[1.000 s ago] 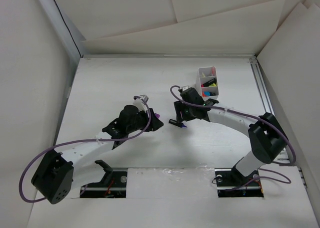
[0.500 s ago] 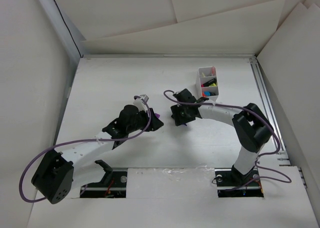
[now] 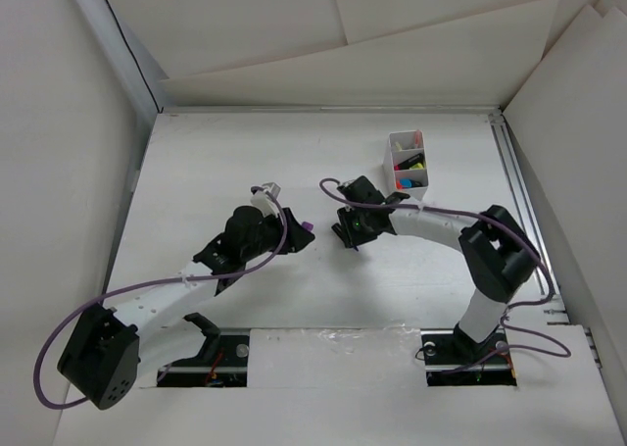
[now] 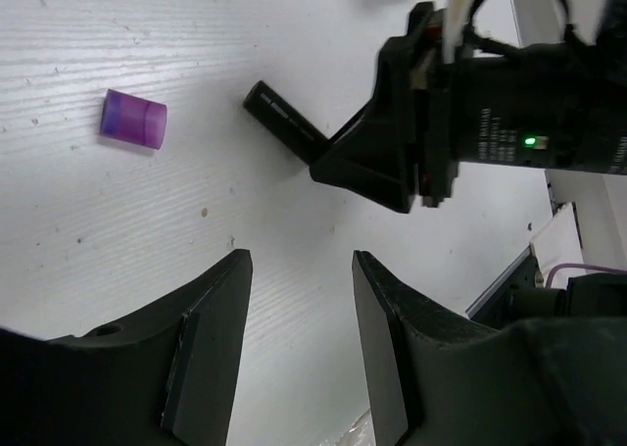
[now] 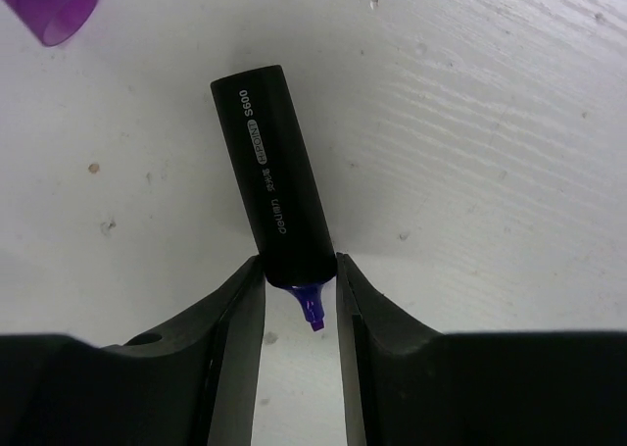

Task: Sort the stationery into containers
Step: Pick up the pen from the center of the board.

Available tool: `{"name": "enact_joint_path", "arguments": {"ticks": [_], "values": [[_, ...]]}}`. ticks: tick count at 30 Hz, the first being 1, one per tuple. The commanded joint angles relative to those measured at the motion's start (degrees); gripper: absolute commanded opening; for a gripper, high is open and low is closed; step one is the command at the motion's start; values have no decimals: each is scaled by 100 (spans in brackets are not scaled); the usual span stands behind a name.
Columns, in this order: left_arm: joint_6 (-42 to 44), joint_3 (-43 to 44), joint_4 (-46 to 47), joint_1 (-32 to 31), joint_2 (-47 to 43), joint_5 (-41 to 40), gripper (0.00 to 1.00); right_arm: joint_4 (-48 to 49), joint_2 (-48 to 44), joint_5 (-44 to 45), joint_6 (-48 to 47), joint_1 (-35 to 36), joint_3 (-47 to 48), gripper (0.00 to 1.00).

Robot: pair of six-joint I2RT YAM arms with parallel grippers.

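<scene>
My right hand [image 5: 297, 270] grasps one uncapped marker [image 5: 272, 181], my left hand [image 4: 301, 265] hangs released near one purple cap [image 4: 133, 119]

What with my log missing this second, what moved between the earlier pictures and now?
The right gripper shifted slightly left and nearer, its elbow swinging leftward; its fingers clamp the uncapped highlighter. The left gripper, open, drew back leftward from the purple cap. The cap and the white box stayed put.
</scene>
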Motion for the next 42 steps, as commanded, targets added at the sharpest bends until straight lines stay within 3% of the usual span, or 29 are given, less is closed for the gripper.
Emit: {"name": "enact_joint_path", "arguments": {"ticks": [1, 8, 17, 20, 21, 24, 28, 38, 42], "values": [[-152, -90, 205, 35, -38, 148, 42, 45, -773, -12, 96, 40, -36, 19], [-670, 183, 310, 35, 15, 543, 45, -87, -1925, -582, 96, 330, -142, 19], [-1207, 420, 170, 88, -275, 948, 49, -192, -1969, -846, 43, 673, -98, 18], [-1355, 228, 256, 534, -275, 1851, 49, -139, -1969, -917, 43, 822, -159, 18], [-1408, 96, 414, 945, -275, 2141, 49, -139, -1969, -917, 43, 883, -159, 18], [-1305, -133, 460, 1483, -275, 2679, 48, -139, -1908, -917, -9, 945, -159, 18], [-829, 59, -41, 1485, -214, 2741, 48, -139, -1908, -1119, -132, 1051, -107, 18], [-513, 279, -200, 1485, 279, 3479, 48, -201, -1469, -1576, -501, 1288, 323, 17], [-460, 148, -138, 1485, 331, 3594, 43, -201, -1468, -1673, -572, 1288, 430, 17]]}}
